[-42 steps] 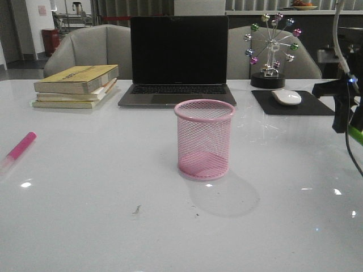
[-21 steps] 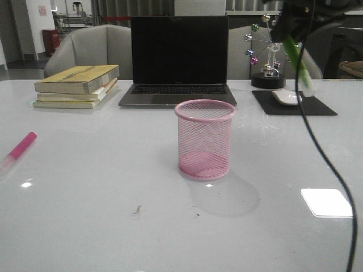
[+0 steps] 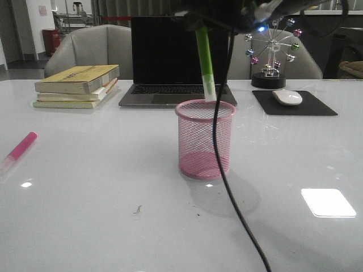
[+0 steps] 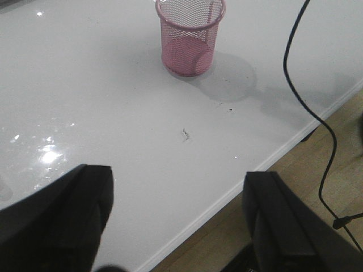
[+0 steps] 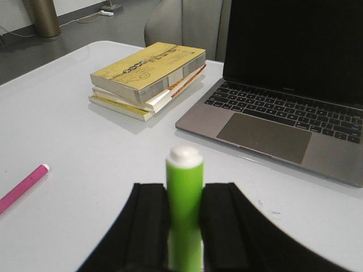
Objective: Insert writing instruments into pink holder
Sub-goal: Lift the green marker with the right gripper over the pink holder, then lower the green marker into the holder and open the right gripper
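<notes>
The pink holder [image 3: 205,139] stands upright mid-table; the left wrist view shows it too, the pink holder [image 4: 190,37] empty. My right gripper [image 3: 199,24] hangs above it at the top of the front view, shut on the lime green marker [image 3: 204,59]. That marker points down, slightly tilted, with its pale tip at the holder's back rim. In the right wrist view the green marker [image 5: 184,187] sits clamped in the right gripper [image 5: 184,226]. The magenta marker [image 3: 20,146] lies flat at the table's left edge. My left gripper [image 4: 176,204] is open over the table's near edge, holding nothing.
A laptop [image 3: 178,56] stands behind the holder, and stacked books [image 3: 76,85] lie at the back left. At the back right are a mouse [image 3: 287,97] on a black pad and a ferris-wheel ornament [image 3: 272,48]. A black cable [image 3: 224,170] hangs across the holder's front.
My right arm has swung in from the right edge to above the holder, carrying the green marker, which now hangs almost upright with its tip at the rim.
</notes>
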You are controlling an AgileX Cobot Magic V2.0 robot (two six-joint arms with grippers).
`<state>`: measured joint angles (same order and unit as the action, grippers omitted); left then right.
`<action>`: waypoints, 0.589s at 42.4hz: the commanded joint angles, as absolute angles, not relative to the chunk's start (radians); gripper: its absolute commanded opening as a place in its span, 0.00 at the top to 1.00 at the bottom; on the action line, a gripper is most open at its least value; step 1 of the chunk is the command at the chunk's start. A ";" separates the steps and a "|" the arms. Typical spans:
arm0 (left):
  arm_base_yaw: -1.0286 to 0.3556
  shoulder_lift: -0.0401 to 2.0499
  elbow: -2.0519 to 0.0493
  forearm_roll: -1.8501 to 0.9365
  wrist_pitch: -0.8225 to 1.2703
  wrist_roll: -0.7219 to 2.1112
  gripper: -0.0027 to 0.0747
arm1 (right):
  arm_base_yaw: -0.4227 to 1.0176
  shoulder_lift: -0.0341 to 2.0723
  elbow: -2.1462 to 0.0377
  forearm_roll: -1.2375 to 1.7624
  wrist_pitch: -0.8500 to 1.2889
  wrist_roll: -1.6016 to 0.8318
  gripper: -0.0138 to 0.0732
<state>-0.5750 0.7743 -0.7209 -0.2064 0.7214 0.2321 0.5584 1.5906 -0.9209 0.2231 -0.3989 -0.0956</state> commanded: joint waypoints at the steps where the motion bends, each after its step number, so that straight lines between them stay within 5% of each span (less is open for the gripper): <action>1: -0.582 0.775 -0.748 -0.224 0.651 0.231 0.28 | 0.558 1.608 -0.946 0.220 -0.541 -0.109 0.72; 12: -0.582 0.775 -0.748 -0.224 0.651 0.231 0.28 | 0.558 1.653 -0.946 0.220 -0.506 -0.109 0.38; 25: -0.582 0.775 -0.748 -0.224 0.651 0.231 0.28 | 0.557 1.439 -0.949 0.207 -0.293 -0.115 0.36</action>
